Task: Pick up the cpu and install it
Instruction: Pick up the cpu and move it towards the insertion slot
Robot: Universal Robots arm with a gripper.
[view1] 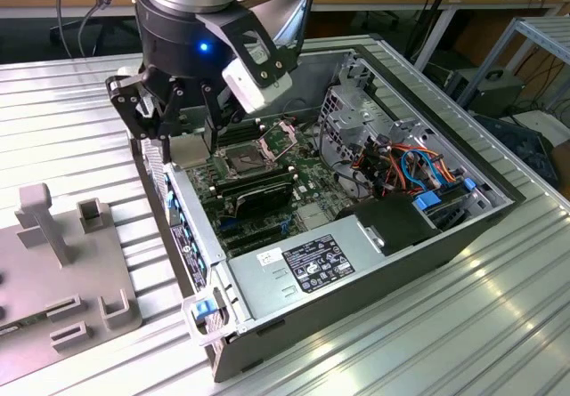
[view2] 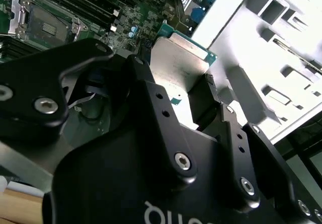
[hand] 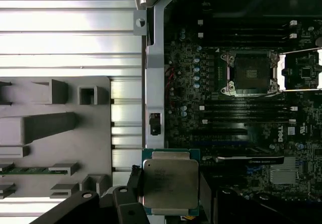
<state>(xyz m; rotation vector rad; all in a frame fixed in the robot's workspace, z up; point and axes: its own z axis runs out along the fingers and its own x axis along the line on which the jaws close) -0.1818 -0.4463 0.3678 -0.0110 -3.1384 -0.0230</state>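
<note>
The cpu (hand: 169,182), a small square chip with a dull silver top and a green rim, sits between the black fingers of my gripper (hand: 170,196), which is shut on it. In the exterior view the gripper (view1: 189,143) holds the cpu (view1: 188,152) over the open computer case's wall on the exterior view's left, above the motherboard's edge. The open cpu socket (view1: 242,157) lies a short way off on the board, its metal frame (view1: 287,135) flipped up. In the second wrist view the cpu (view2: 178,63) shows beyond the fingers (view2: 151,90), with the socket (view2: 43,25) farther away.
Long black memory modules (view1: 258,187) flank the socket. A power supply (view1: 312,267) fills the case's near end, and cables (view1: 405,165) and a drive cage sit on the exterior view's right. A grey fixture plate (view1: 53,262) with upright blocks stands beside the case on the ribbed metal table (view1: 445,343).
</note>
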